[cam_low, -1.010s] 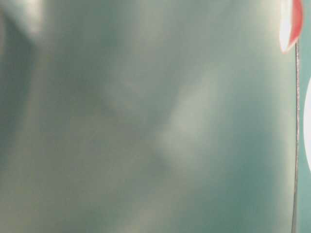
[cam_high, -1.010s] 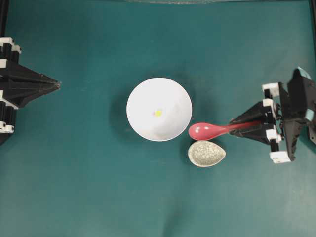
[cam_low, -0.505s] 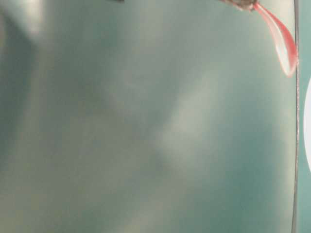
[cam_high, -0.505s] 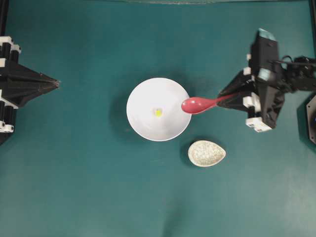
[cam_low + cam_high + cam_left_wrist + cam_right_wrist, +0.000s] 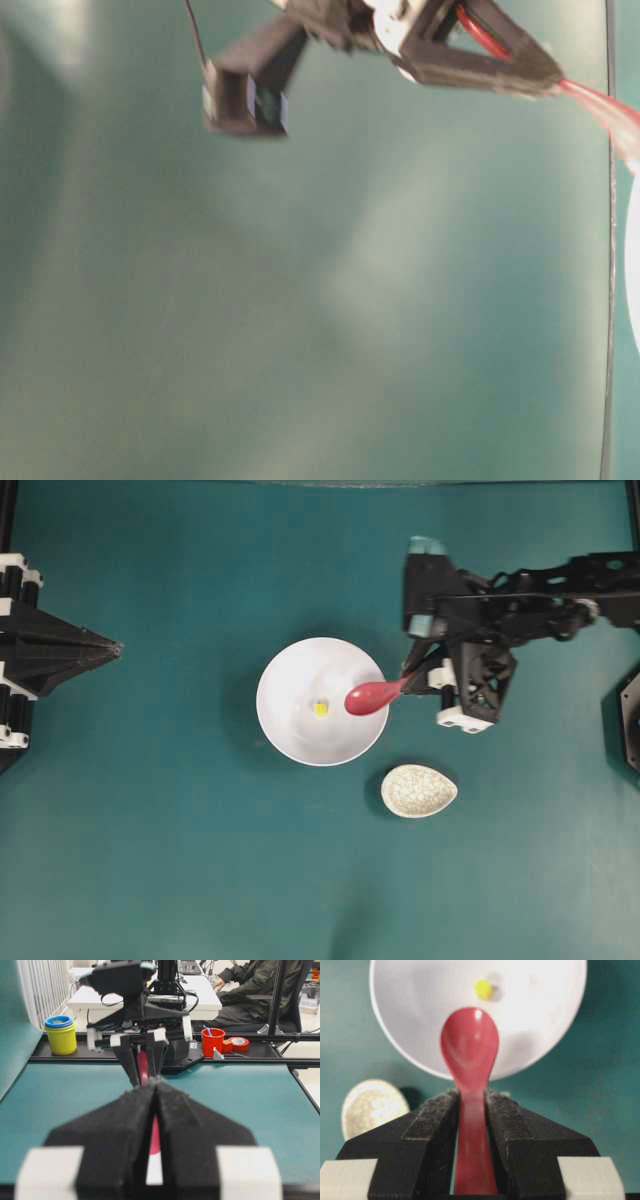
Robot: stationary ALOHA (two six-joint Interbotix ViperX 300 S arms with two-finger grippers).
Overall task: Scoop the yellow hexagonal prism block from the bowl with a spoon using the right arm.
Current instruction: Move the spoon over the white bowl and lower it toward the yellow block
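Note:
The white bowl [image 5: 300, 740] sits mid-table with the tiny yellow hexagonal prism block [image 5: 321, 709] near its centre. My right gripper [image 5: 409, 683] is shut on the handle of the red-pink spoon [image 5: 368, 697], whose scoop hangs over the bowl's right side, just right of the block. In the right wrist view the spoon [image 5: 469, 1047] points at the block [image 5: 482, 988] inside the bowl [image 5: 410, 1000], handle clamped between the black fingers [image 5: 432, 1125]. My left gripper [image 5: 116, 651] rests at the far left, its jaws pressed together [image 5: 157, 1085] with nothing in them.
A speckled cream teardrop spoon rest [image 5: 418, 790] lies on the teal table just right of and below the bowl. In the left wrist view a red cup [image 5: 213, 1041], tape rolls and stacked yellow-blue cups [image 5: 60, 1034] sit beyond the table's far edge.
My right arm has swung up and left, carrying the spoon from above the spoon rest to over the bowl's right side. The left arm has not moved.

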